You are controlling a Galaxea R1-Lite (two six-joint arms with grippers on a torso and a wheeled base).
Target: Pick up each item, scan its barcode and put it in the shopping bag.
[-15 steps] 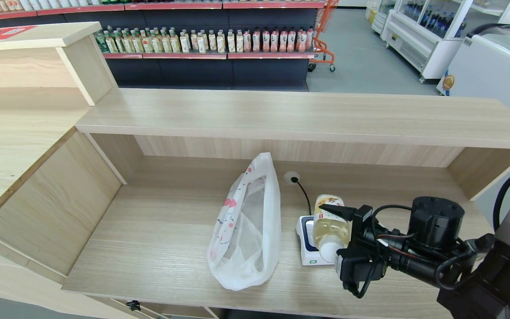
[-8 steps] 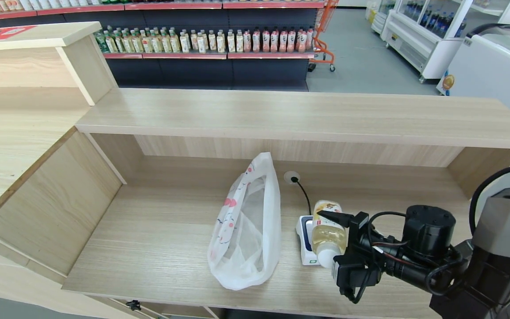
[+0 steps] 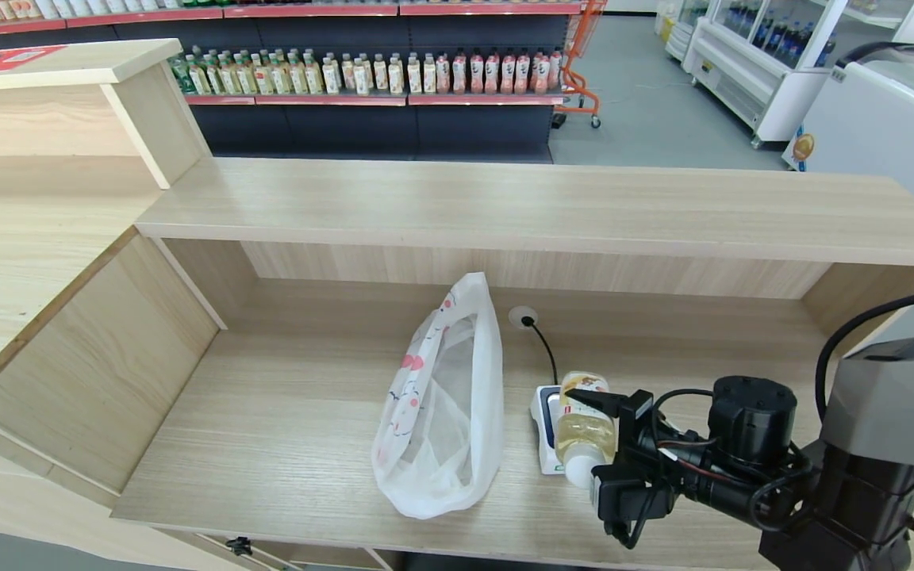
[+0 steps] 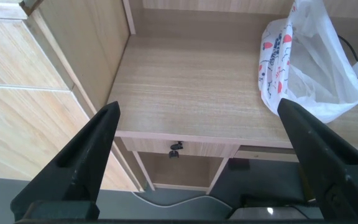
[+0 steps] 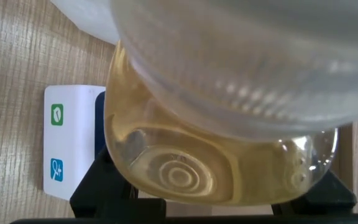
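gripping a clear bottle point(image 3: 580, 434) of pale yellow drink, the right tool point(image 3: 588, 416) sits low at the right end of the bench point(image 3: 266, 428), fingers clamped on the bottle's sides. bottle lies on its side, white cap end toward the robot, other end pointing to the back wall of the bench.

bottle hangs over the right part of the white scanner point(image 3: 544, 448). whether it touches the scanner: cannot tell from the head view. right wrist view: bottle point(image 5: 229, 124) close above the scanner point(image 5: 67, 149), covering most of its dark window; two small coloured marks show on the scanner's white edge.

black cable point(image 3: 544, 345) runs from the scanner back to a round socket point(image 3: 522, 317) in the bench top.

shopping bag point(image 3: 441, 412), thin white plastic with red print, lies just left of the scanner, mouth open upward, apart from the bottle.

left tool point(image 4: 199, 107): fingers spread wide, nothing between them, held out off the near edge of the bench, well left of the bag point(image 4: 309, 68).

behind: raised ledge point(image 3: 505, 206) above the bench, then a store shelf point(image 3: 362, 73) lined with drink bottles.
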